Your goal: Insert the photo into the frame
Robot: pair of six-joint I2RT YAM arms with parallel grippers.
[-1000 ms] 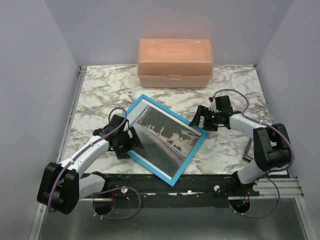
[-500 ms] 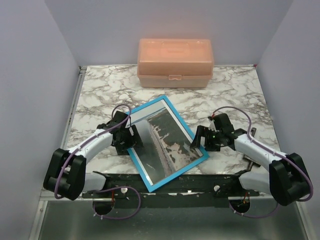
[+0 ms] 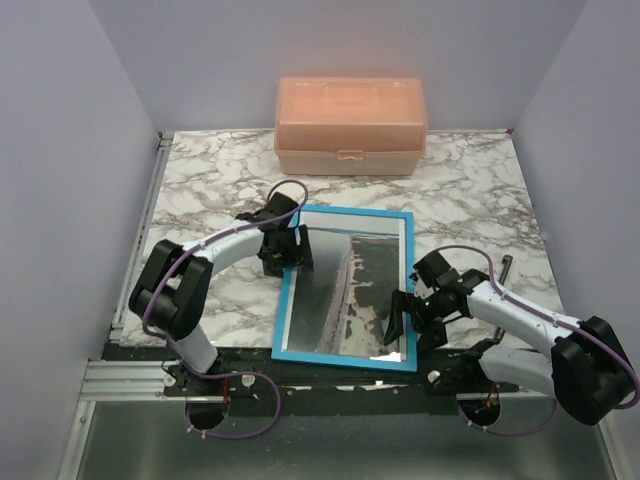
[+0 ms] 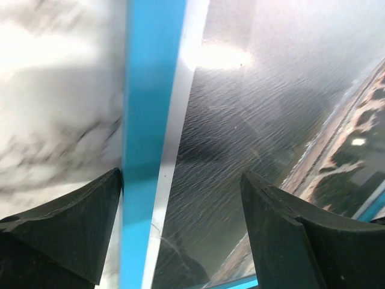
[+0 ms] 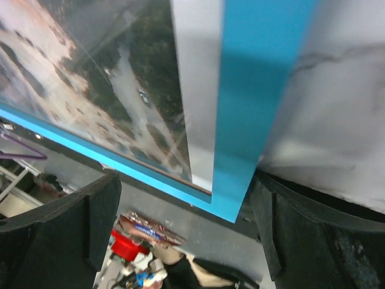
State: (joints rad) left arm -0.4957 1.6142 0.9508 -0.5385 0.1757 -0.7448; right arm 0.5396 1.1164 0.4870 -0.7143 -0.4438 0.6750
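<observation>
The frame [image 3: 360,210] lies flat with its bright blue rim up, near the table's front edge. Through its pane I see the photo [image 3: 350,290], grey-dark scenery with pale streaks and a white border. My left gripper [image 3: 290,250] is at the frame's far left corner. Its jaws stand open astride the left rim [image 4: 150,120], one finger [image 4: 66,229] on the marble side and the other over the photo [image 4: 240,150]. My right gripper [image 3: 405,325] is at the near right corner, open astride the right rim [image 5: 252,108], beside the photo [image 5: 120,78].
A peach plastic box [image 3: 351,125] with a latch stands at the back of the marble table [image 3: 200,190]. The frame's near edge reaches the black rail [image 3: 240,358] at the table front. Pale walls close both sides. A thin dark thing [image 3: 504,266] pokes out behind the right arm.
The frame has turned clockwise, from skewed to nearly square. The left gripper moved to its far left corner, the right gripper to its near right corner.
</observation>
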